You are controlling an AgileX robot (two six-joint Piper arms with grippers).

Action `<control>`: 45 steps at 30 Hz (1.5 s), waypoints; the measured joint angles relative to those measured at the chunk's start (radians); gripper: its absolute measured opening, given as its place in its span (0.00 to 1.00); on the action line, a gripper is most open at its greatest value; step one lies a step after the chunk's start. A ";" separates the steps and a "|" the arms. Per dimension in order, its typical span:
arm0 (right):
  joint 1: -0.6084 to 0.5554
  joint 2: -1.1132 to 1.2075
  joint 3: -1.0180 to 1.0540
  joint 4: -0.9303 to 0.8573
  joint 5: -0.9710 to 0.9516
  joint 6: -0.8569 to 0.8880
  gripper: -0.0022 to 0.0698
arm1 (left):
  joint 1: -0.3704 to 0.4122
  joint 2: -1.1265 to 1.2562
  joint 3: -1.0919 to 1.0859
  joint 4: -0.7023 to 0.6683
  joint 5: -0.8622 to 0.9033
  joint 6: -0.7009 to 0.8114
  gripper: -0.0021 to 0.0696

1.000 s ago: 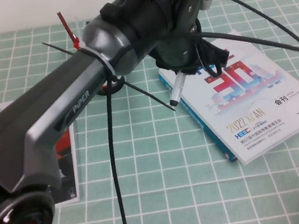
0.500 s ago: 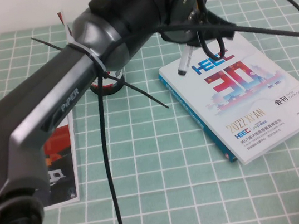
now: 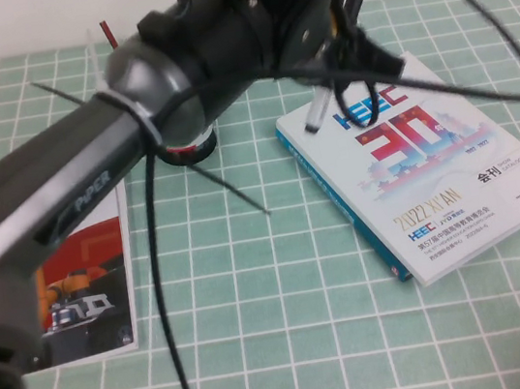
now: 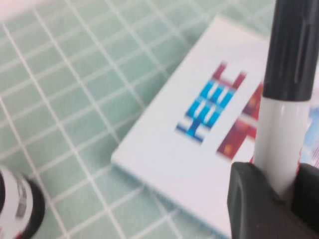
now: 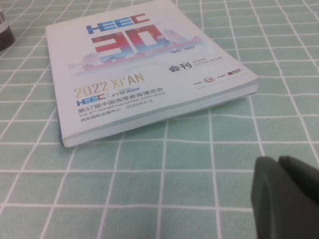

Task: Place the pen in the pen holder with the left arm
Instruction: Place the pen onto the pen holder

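White-barrelled pen (image 4: 279, 144) sits clamped in the left gripper (image 4: 271, 191), jaws closed on the barrel with the black cap standing clear of them. In the high view the pen (image 3: 318, 108) hangs off the counter (image 3: 293, 346), long axis steeply tilted, close to upright, lower tip over the far corner of the white catalogue book (image 3: 434, 178).

Pen holder (image 3: 187, 149) stands on the counter to the robot's left of the pen, mostly hidden under the left arm (image 3: 124, 136); only its lower rim and a strip of red show, with a thin red pen (image 3: 109, 33) poking up behind the arm. Left wrist view catches a sliver of the holder (image 4: 17, 209) at the frame edge, well apart from the held pen.

Key relation: the cup's mouth lies sideways from the jaws, toward the robot's left, across the book's corner. Judgement: the pen has to travel left until its lower tip is over the opening, kept near vertical, then lowered. The mouth is not visible, so clearance from the pens already in it cannot be told.

Right gripper (image 5: 286, 196) parked low near the counter on the robot's right, on the near side of the book (image 5: 149, 64), jaws pressed together, holding nothing. Left arm is plainly the nearer.
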 joint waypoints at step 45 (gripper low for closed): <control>0.000 0.000 0.000 0.000 0.000 0.000 0.00 | 0.440 -0.034 0.683 0.060 -1.418 0.020 0.19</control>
